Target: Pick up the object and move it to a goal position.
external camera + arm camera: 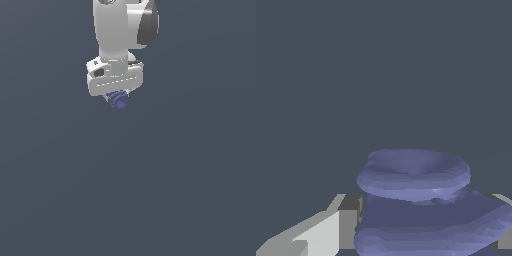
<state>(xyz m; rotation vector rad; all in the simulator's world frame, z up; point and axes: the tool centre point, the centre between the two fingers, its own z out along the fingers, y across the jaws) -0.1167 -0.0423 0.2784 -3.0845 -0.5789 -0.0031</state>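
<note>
My tool (pixel 119 96) is clenched on the ribbed blue-purple object (pixel 119 99), which pokes out just beneath my white hand in the exterior view. In the wrist view the object (pixel 421 200) sits between my fingers (pixel 331 232), touching them, against plain grey.

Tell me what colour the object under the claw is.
Dark blue-purple, with ribbed bands. The object shows best in the wrist view, close beside a claw finger.
</note>
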